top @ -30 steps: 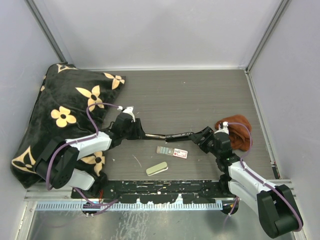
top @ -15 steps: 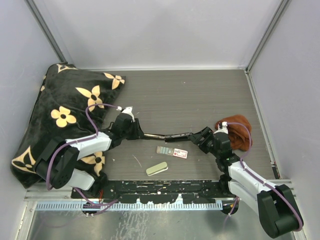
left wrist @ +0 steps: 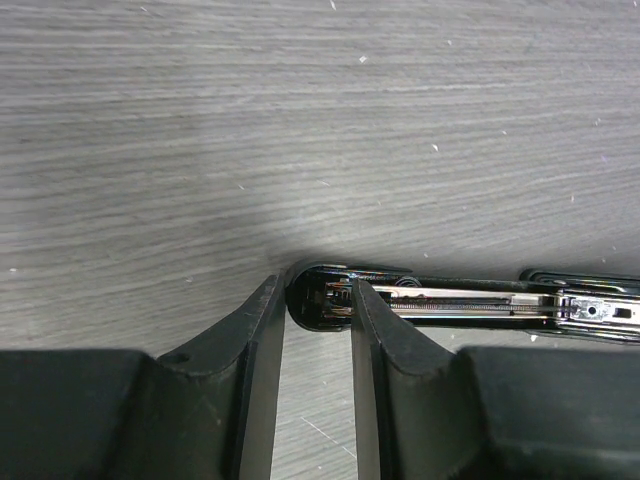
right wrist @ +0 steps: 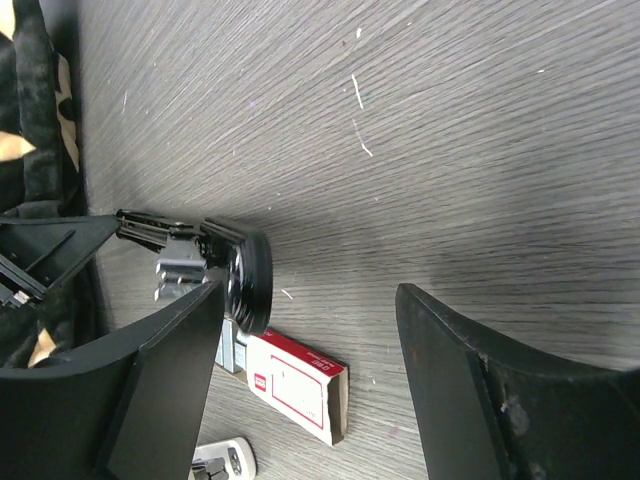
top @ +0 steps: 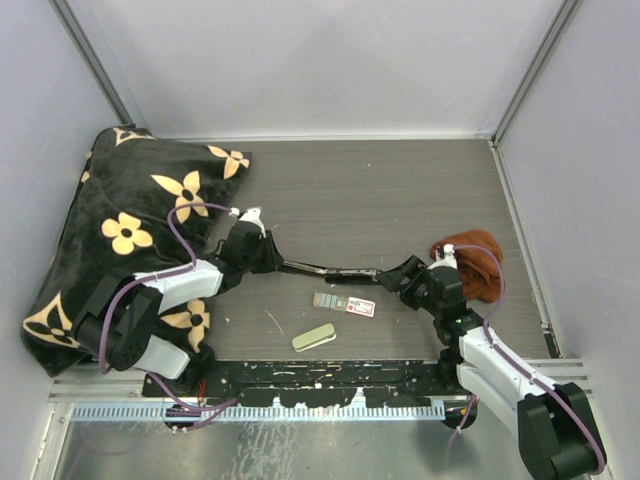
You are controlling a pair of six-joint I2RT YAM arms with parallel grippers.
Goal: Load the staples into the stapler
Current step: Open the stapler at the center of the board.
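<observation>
Found, far left of the stapler (top: 330, 269), a black cushion with tan flowers (top: 130, 230) slumped on the bench (top: 400, 180). Saw the left hand (top: 272, 259) at the stapler's left end, fingers (left wrist: 260, 360) set narrowly on either side of the rounded black tip; could not tell whether clamped on it or just shy of touching. Saw the stapler itself swung open and laid out long and flat across the middle of the bench, its shiny channel facing up in the left wrist view. Spotted the staples (top: 327, 300), a short silvery-grey strip, lying loose on the bench just in front of the stapler's middle, outside the channel, right against a small red-and-white box (top: 360, 307). Noted a cream-green oblong (top: 313, 337) farther in front of the stapler. Found the right hand (top: 400, 277) at the stapler's right end, fingers (right wrist: 450, 360) spread wide apart and gripping nothing, the round black end just beside one finger. Saw a rust-brown cloth (top: 478, 262) bunched on the bench beyond the stapler's right end.
</observation>
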